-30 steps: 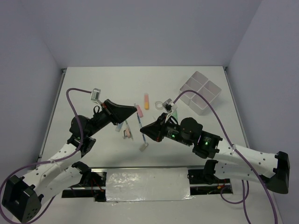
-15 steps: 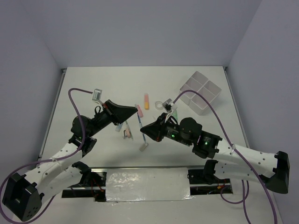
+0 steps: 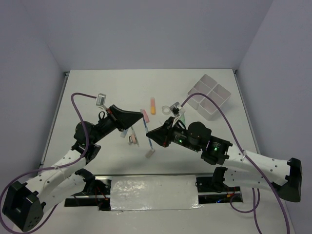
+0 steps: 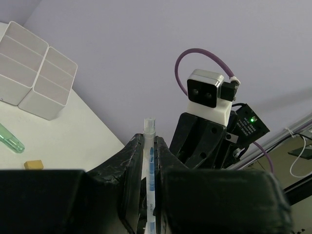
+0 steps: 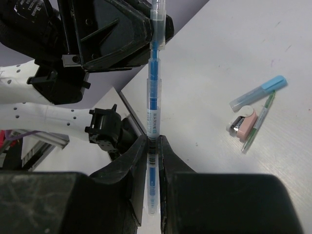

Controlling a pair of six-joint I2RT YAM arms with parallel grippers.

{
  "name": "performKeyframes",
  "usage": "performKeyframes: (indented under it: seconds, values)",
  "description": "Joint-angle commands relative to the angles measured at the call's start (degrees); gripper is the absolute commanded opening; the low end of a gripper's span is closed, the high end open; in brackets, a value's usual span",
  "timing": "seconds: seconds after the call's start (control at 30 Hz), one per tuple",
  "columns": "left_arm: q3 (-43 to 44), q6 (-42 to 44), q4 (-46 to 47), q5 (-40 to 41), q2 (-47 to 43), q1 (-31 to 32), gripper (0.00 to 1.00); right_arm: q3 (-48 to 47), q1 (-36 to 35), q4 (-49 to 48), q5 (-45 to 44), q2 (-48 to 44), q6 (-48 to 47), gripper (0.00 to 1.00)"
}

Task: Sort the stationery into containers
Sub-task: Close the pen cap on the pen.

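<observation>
A thin blue pen (image 3: 146,126) is held above the table between both grippers. My left gripper (image 3: 141,118) is shut on one end of it; the pen stands between its fingers in the left wrist view (image 4: 150,161). My right gripper (image 3: 150,136) is shut on the pen's middle, over the barcode label (image 5: 153,146). The white six-compartment tray (image 3: 209,95) stands at the back right and also shows in the left wrist view (image 4: 34,73). On the table lie a pink piece (image 3: 145,115), an orange piece (image 3: 153,105), a clear tape ring (image 3: 165,109) and a green piece (image 3: 184,117).
A blue piece (image 5: 258,90), a pink piece (image 5: 243,124) and a thin green pen (image 5: 258,122) lie together under the left arm. A small white item (image 3: 150,153) lies near the front edge. A beige piece (image 4: 32,165) lies near the green one. Walls enclose the table.
</observation>
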State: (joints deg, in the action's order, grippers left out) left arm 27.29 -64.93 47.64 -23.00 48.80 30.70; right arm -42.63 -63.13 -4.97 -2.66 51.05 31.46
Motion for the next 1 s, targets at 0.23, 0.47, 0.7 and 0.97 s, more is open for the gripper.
performKeyframes:
  seconds: [0.23, 0.47, 0.7, 0.97]
  values:
    - [-0.7, -0.6, 4.4, -1.6, -0.5, 0.3, 0.01, -3.3, -0.5, -2.0, -1.7, 1.4, -0.8, 0.00]
    - [-1.1, 0.2, 3.1, -1.5, -1.2, 0.6, 0.01, -5.2, -0.5, -2.1, -4.1, 1.3, -1.6, 0.00]
    - [-1.1, -0.1, 3.8, -2.2, -1.2, 0.9, 0.01, -7.0, -0.5, -2.3, -5.7, 2.7, -3.3, 0.00]
    - [0.4, 2.8, 1.8, -4.3, -0.9, 1.6, 0.12, -9.6, -0.4, -5.4, -8.9, 5.6, -10.0, 0.00]
